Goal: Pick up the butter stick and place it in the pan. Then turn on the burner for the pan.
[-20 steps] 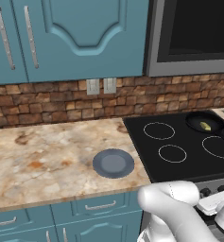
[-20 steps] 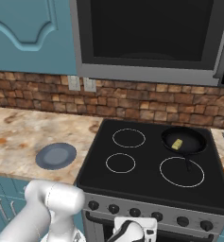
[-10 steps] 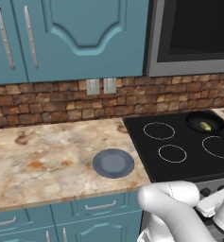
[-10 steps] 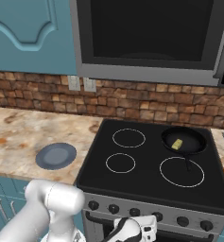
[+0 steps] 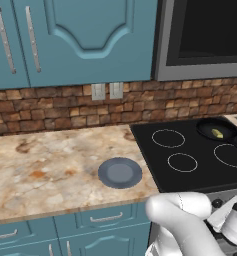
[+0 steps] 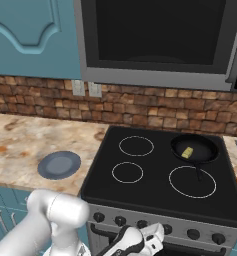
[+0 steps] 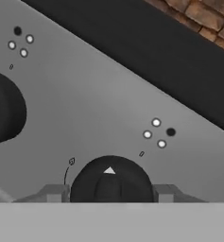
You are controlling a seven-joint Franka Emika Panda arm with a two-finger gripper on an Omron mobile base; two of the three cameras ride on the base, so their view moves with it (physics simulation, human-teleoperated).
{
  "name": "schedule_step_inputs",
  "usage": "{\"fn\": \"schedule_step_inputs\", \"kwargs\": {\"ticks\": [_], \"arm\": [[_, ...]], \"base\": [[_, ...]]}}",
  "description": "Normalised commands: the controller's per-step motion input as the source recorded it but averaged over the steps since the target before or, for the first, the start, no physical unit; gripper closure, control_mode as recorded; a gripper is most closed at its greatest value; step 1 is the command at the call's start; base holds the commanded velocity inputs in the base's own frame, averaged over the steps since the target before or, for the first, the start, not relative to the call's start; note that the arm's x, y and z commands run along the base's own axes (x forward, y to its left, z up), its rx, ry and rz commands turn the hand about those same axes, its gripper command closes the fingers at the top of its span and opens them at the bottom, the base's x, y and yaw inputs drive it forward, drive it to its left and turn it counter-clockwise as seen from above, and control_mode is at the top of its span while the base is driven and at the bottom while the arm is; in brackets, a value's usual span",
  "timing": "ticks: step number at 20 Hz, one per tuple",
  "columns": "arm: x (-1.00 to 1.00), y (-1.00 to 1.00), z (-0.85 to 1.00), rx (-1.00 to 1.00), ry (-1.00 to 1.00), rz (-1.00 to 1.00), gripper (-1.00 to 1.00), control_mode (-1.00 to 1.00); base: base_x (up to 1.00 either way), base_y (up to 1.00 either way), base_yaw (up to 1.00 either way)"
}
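Butter stick [image 6: 187, 151] is lying in pan [image 6: 194, 148]; pincer [image 7: 108, 193] is straddling stove knob [image 7: 111, 182], jaws clamping its sides; turning it is under way.

Butter stick [image 6: 188, 151]: small pale-yellow bar, lying flat inside the pan [image 6: 206, 153], slightly toward 9 o'clock of the pan's centre. Same bar seen from the left base view [image 5: 217, 133], yellow patch on the dark pan floor. Pan [image 5: 208, 129]: small round black skillet, shallow, dark rim, upright on the stove's back-right burner; thin handle points toward 6 o'clock, over the front-right burner ring.
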Motion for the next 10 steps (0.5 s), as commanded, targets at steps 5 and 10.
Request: {"fn": "schedule_step_inputs", "kwargs": {"ticks": [5, 10], "arm": [[-0.02, 0.02, 0.00, -0.33, 0.04, 0.06, 1.00, -1.00], [-0.03, 0.04, -0.01, -0.32, 0.04, 0.05, 1.00, -1.00]], "base": [[0.00, 0.00, 0.00], [0.00, 0.00, 0.00]]}}
